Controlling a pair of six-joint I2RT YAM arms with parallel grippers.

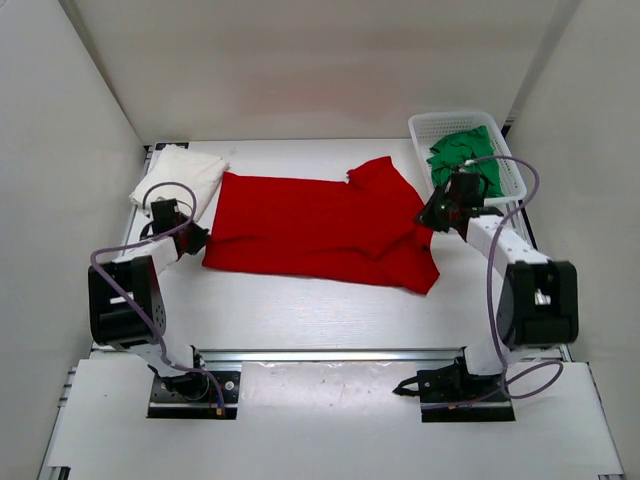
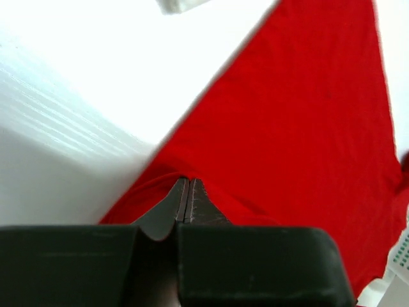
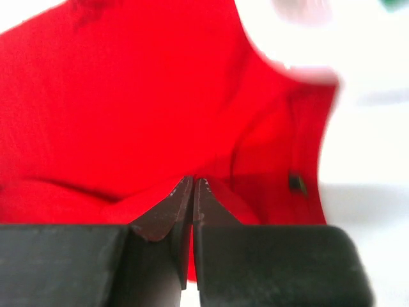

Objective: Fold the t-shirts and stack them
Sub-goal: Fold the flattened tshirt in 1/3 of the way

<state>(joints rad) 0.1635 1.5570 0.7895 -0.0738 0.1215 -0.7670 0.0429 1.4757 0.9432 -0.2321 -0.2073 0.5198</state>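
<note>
As the top view shows, the red t-shirt (image 1: 310, 225) lies spread on the table (image 1: 300, 310), the white t-shirt (image 1: 185, 175) folded at back left, the green t-shirt (image 1: 465, 155) in the basket (image 1: 440, 120). Left wrist view: the left gripper (image 2: 187, 182) is pinched tight on the red t-shirt's edge. Right wrist view: the right gripper (image 3: 193, 182) nips a raised fold of it, jaws closed.

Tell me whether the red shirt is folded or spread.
Mostly spread: the red shirt lies flat, its right end rumpled and lapped over.

One red t-shirt (image 1: 310, 225); one white t-shirt (image 1: 180, 176); one green t-shirt (image 1: 465, 160); one basket (image 1: 445, 117); two grippers, left gripper (image 1: 200, 240) and right gripper (image 1: 427, 215).
</note>
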